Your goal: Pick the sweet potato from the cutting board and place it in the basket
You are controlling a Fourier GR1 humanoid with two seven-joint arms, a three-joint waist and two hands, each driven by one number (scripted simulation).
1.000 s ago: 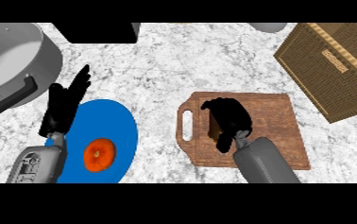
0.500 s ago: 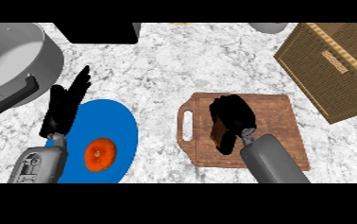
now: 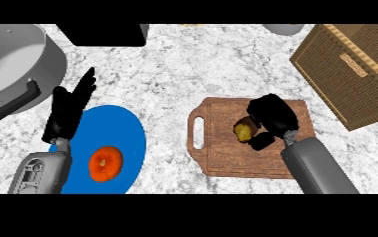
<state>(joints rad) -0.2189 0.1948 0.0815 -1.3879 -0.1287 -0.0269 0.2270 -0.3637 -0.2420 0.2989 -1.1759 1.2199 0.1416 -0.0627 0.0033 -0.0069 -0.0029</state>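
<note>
The sweet potato (image 3: 243, 130), yellowish-brown, is held in my right hand over the wooden cutting board (image 3: 221, 156) at the right of the head view. My right hand (image 3: 271, 115) curls round it from the right, with the thumb below it, and hides part of it. The woven basket (image 3: 347, 71) stands at the far right, beyond the board. My left hand (image 3: 70, 106) rests open, fingers up, at the left over the edge of a blue plate.
A blue plate (image 3: 122, 131) with an orange tomato-like fruit (image 3: 105, 163) lies at the lower left. A grey pot (image 3: 22, 66) with a black handle sits at the far left. A black block (image 3: 103, 34) stands at the back.
My right hand has shifted to the right over the board and its fingers have curled, so the sweet potato now shows beside the palm. The left hand has not moved.
</note>
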